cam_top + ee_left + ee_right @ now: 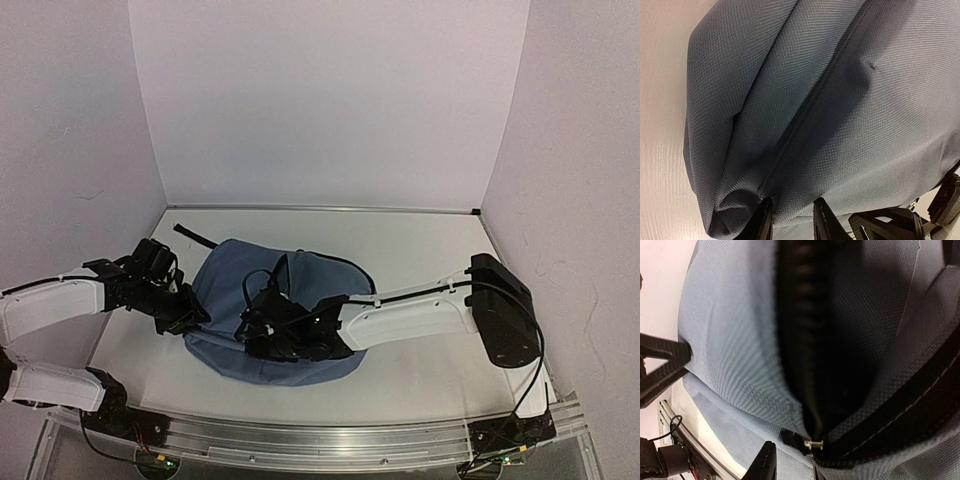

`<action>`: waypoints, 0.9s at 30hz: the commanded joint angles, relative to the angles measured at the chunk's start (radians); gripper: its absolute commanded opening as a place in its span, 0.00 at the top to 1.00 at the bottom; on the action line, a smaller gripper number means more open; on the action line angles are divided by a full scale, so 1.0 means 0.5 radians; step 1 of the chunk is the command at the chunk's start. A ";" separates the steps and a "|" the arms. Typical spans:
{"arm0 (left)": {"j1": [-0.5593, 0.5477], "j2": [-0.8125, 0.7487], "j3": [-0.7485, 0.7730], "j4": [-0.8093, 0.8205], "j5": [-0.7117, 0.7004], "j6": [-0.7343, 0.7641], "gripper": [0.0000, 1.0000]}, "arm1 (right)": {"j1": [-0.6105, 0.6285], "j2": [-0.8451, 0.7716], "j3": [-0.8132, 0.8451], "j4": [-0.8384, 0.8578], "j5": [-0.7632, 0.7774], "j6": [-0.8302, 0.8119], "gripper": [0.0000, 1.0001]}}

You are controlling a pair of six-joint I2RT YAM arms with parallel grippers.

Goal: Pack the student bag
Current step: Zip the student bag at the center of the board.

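The slate-blue student bag (300, 300) lies flat in the middle of the table, its zip mouth gaping dark (840, 340). My left gripper (188, 318) is at the bag's left edge. In the left wrist view a fold of the bag's fabric (805, 100) fills the gap between its fingers (762, 222), which are shut on it beside a seam. My right gripper (262, 335) sits on top of the bag at the end of the zip. A small metal zip piece (815, 444) lies just ahead of its jaws. One fingertip (765, 462) shows and the other is mostly hidden by fabric.
A black strap (195, 236) trails from the bag toward the back left. White walls close in the table on three sides. A metal rail (330, 435) runs along the near edge. The left arm's black frame (660, 365) shows beside the bag in the right wrist view.
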 commanded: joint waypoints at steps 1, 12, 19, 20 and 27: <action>-0.001 0.017 0.004 0.120 0.032 0.009 0.76 | -0.008 0.027 0.075 0.082 0.165 0.035 0.76; -0.003 0.019 0.001 0.129 0.041 0.010 0.95 | -0.018 0.070 0.103 0.164 0.199 0.082 0.77; -0.001 -0.014 -0.013 0.107 0.015 0.001 1.00 | -0.044 0.088 0.084 0.177 0.214 0.126 0.93; -0.001 -0.022 -0.019 0.106 0.008 -0.002 1.00 | -0.046 0.080 0.076 0.177 0.222 0.137 1.00; -0.003 -0.049 -0.049 0.094 -0.040 -0.016 1.00 | -0.049 -0.099 -0.037 0.278 0.262 0.162 1.00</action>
